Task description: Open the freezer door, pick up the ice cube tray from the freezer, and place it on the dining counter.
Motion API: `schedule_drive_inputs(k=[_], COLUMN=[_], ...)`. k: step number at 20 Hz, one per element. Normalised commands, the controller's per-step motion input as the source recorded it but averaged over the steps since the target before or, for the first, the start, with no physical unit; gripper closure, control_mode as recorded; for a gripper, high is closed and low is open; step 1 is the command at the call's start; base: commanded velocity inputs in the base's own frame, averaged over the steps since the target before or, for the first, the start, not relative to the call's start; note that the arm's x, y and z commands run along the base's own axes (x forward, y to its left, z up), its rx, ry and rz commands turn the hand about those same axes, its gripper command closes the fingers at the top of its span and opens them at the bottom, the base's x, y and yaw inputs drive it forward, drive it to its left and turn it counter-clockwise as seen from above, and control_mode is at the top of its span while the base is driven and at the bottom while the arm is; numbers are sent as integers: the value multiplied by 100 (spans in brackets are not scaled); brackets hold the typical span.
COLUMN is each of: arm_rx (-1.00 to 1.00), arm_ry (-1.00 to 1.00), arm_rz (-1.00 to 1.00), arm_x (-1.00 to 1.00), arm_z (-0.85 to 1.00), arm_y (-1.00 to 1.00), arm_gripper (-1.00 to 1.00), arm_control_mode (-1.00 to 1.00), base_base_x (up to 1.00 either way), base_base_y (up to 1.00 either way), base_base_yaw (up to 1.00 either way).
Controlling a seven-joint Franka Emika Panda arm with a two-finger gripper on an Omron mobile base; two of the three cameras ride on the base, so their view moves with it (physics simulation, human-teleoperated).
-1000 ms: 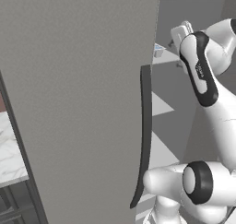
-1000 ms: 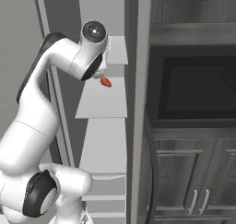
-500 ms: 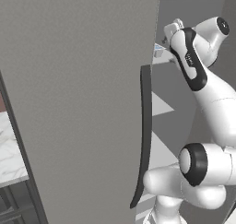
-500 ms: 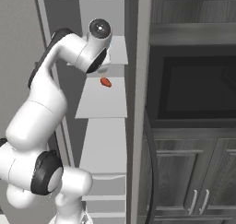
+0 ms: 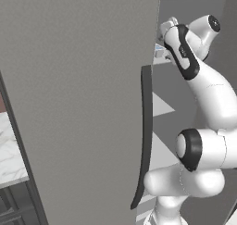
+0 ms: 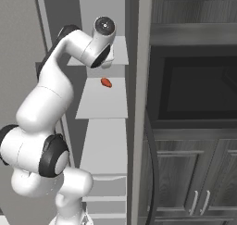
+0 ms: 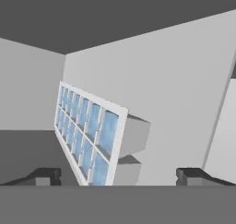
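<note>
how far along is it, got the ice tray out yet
Not yet. Done: the freezer door is swung open, showing the white shelves. In hand: the arm reaches to an upper shelf, and the open pincer faces the ice cube tray, its tips either side, not closed on it. Left: grip the tray, lift it out and carry it to the dining counter.
</note>
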Motion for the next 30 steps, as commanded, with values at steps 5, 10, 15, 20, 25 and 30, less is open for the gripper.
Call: schedule_drive_inputs(k=[5, 10, 15, 20, 25, 30], arm_rx=[0, 0, 0, 0, 0, 0], arm_ry=[0, 1, 1, 1, 0, 0], arm_rz=[0, 0, 0, 0, 0, 0], arm_x=[29, 17, 19, 18, 14, 10], arm_z=[0, 0, -1, -8, -21, -22], arm_y=[0, 0, 0, 0, 0, 0], arm_gripper=[-100, -100, -100, -100, -100, -100], arm_control_mode=[-100, -100, -100, -100, -100, -100], base_base_x=[0, 0, 0, 0, 0, 0], base_base_y=[0, 0, 0, 0, 0, 0], base_base_yaw=[0, 0, 0, 0, 0, 0])
